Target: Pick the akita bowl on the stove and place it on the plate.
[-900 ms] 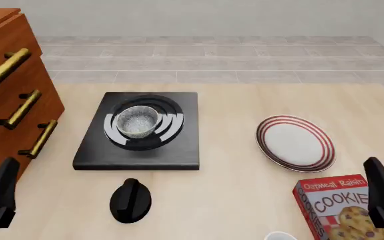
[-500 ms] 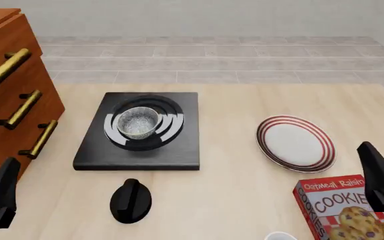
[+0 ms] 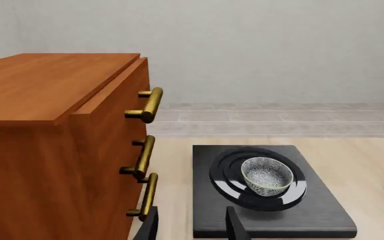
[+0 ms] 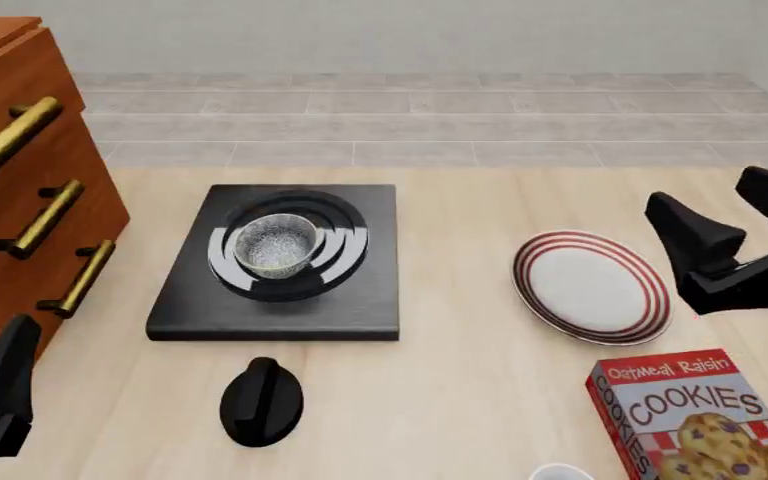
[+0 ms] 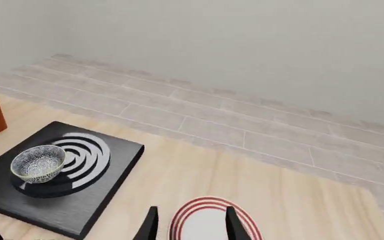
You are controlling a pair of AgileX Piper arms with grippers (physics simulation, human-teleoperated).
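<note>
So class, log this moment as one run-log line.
akita bowl: on stove | plate: bare | right gripper: open, beside plate | left gripper: open, near drawers

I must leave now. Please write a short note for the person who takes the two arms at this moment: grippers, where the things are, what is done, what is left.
Left gripper: open, holding nothing, low near the drawer cabinet, short of the stove.
Right gripper: open, holding nothing, raised beside the plate, on its right.
Bowl: upright on the stove's burner rings, untouched.
Plate: on the table right of the stove, nothing on it.
Done: nothing yet; no grasp made.
Left: reach the bowl, grip it, lift it, carry it over, set it on the plate.
</note>
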